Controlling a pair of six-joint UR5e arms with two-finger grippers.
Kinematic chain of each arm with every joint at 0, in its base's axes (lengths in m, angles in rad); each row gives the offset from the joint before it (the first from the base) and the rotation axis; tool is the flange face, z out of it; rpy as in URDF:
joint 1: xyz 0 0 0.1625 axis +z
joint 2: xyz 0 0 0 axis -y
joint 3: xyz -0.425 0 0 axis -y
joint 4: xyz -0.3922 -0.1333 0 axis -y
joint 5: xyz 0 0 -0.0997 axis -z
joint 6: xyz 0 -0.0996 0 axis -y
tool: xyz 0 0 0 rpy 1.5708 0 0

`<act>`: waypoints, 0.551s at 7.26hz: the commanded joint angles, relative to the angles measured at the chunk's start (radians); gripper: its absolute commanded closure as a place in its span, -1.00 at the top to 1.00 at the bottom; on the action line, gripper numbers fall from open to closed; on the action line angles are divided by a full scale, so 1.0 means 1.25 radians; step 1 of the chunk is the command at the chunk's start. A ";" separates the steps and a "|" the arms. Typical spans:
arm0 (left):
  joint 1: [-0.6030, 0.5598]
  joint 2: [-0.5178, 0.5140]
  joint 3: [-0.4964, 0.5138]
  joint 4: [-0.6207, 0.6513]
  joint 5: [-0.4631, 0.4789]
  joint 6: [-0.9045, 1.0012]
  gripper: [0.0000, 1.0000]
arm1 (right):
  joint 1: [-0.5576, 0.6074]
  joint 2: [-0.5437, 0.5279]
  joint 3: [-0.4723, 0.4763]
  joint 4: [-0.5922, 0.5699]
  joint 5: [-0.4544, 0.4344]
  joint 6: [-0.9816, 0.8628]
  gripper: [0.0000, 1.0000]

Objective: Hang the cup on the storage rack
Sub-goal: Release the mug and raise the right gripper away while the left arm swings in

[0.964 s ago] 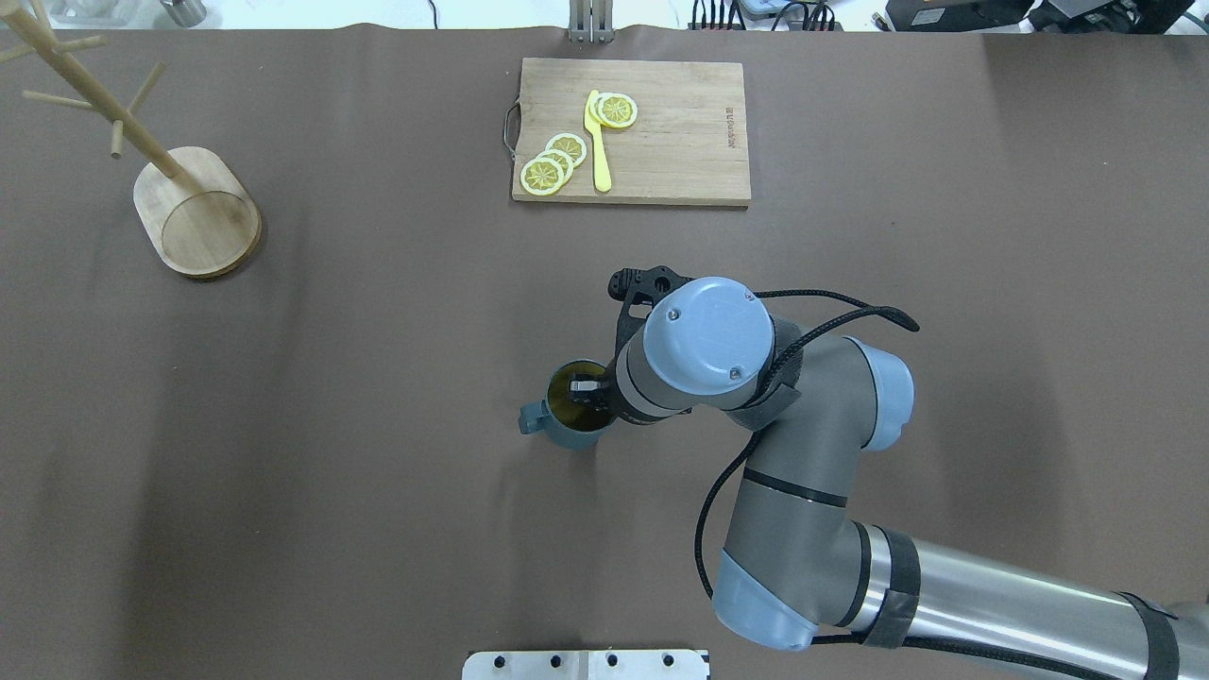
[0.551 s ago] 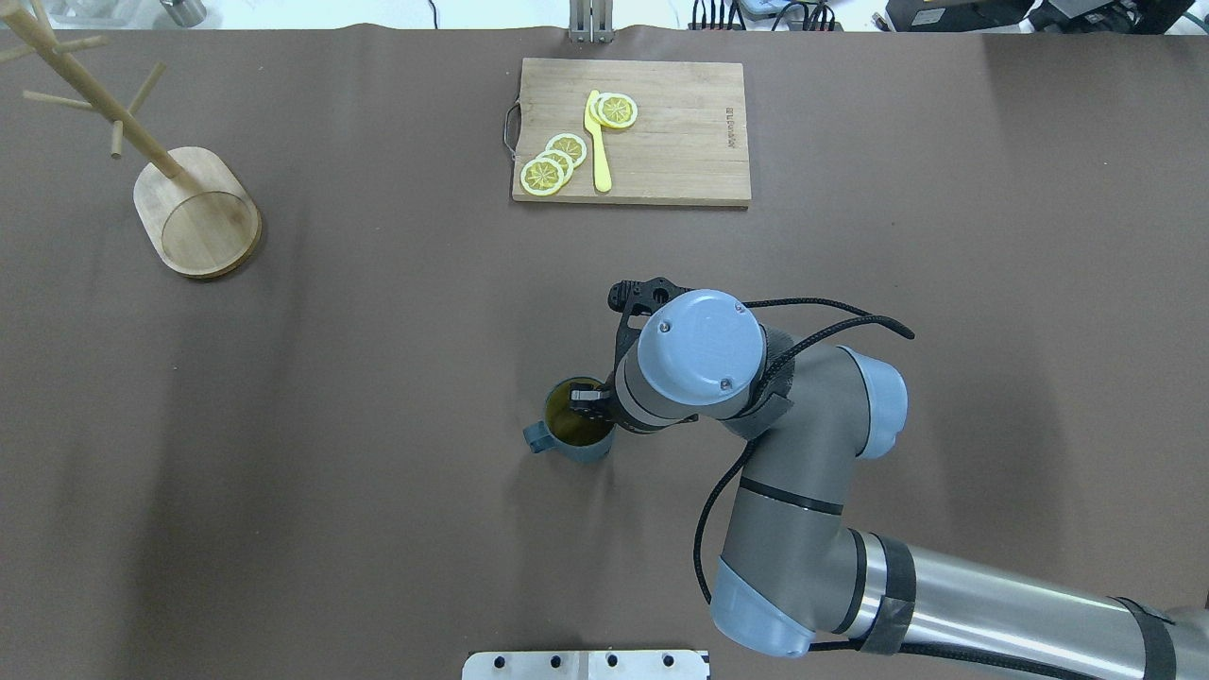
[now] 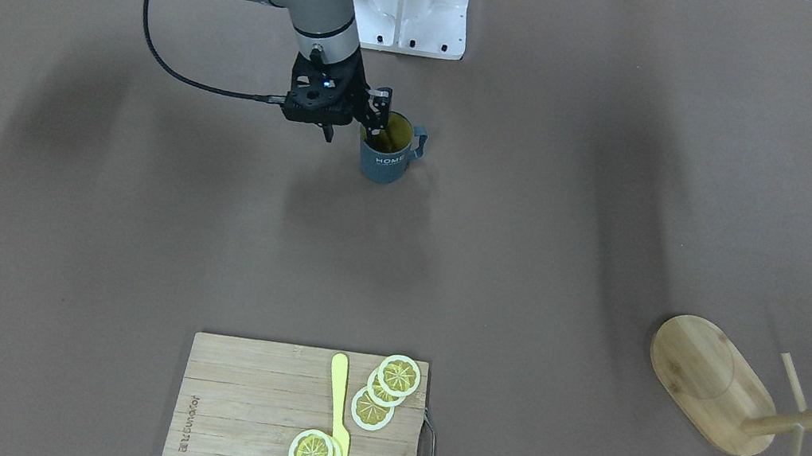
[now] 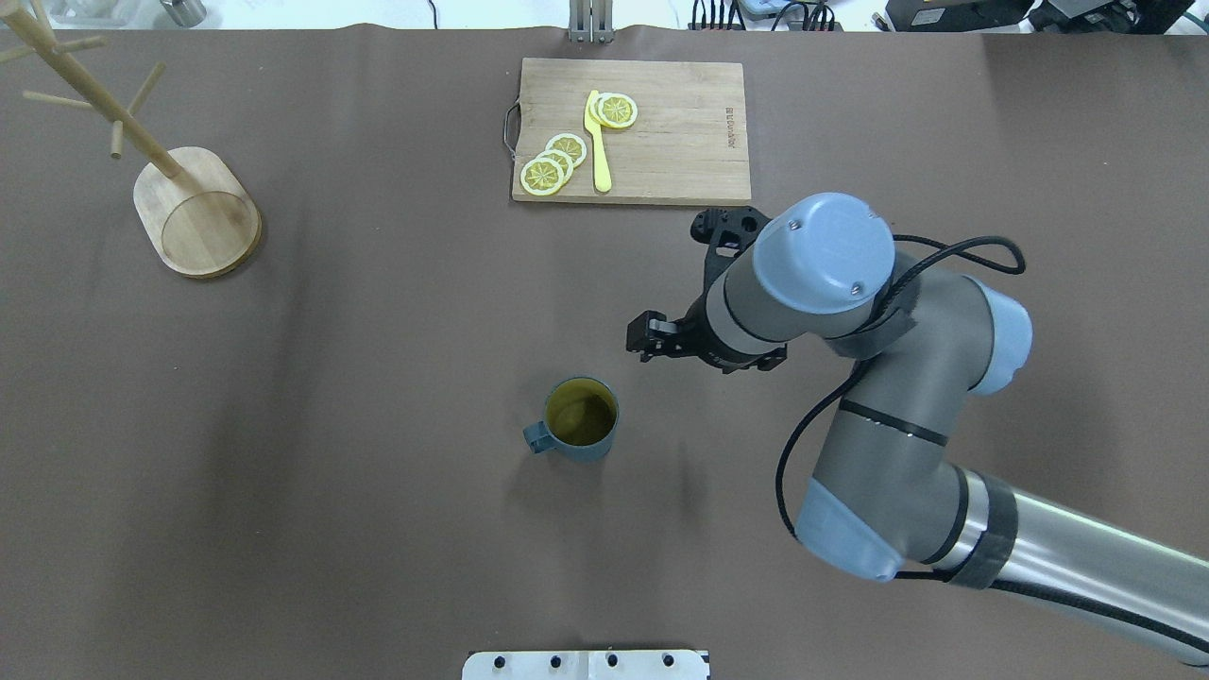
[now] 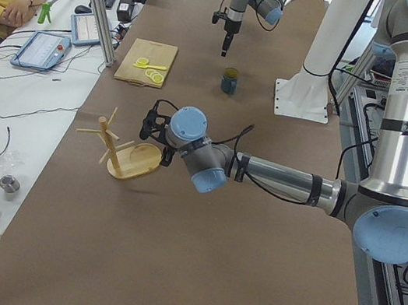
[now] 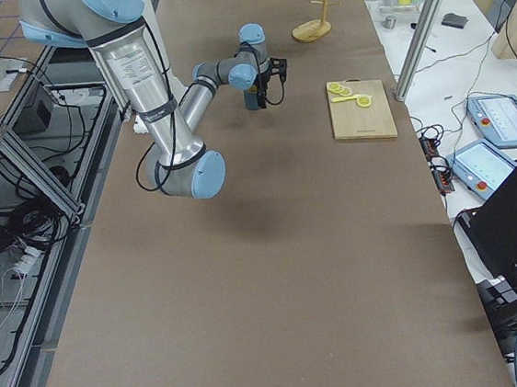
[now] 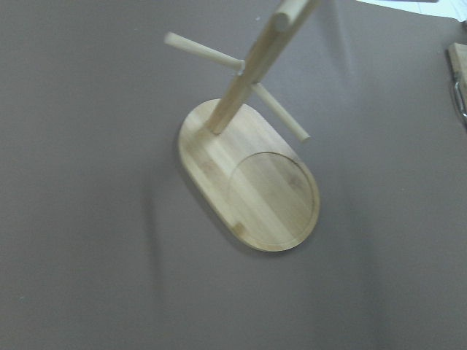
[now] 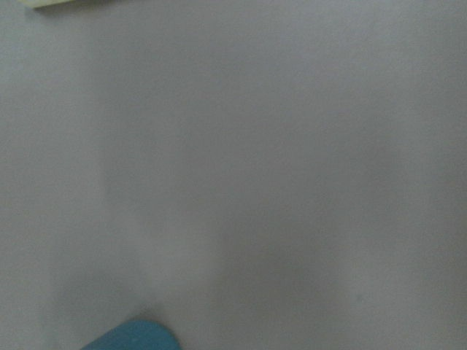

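As the table is seen now, cup: stood upright mid-table, open end up, touched by nothing; its handle is turned toward the robot's left.
Right claw: raised clear of the cup and off to its far right; nothing is held, and in the front view the fingers are seen spread apart.
Left claw: hung just beside the rack; wide or narrow cannot be told.
Rack: at the far left corner, well apart from the cup, its thin pegs angled upward.
Board: at the far edge, not needed.
Risk, grasp: if only the rim is pinched, the cup could be swung or let slip in the carry.
Risk, reach: the rack may lie beyond the right arm, so a hand-over could be forced, and fumbled.
Risk, hanging: if a peg is struck by the cup's wall and the handle loop is missed, the light rack could be tipped or shoved.
Risk, crowding: the left arm could be struck near the rack.
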 commanded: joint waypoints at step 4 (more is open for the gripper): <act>0.433 -0.187 -0.137 -0.043 0.321 -0.062 0.54 | 0.277 -0.247 -0.007 0.008 0.162 -0.438 1.00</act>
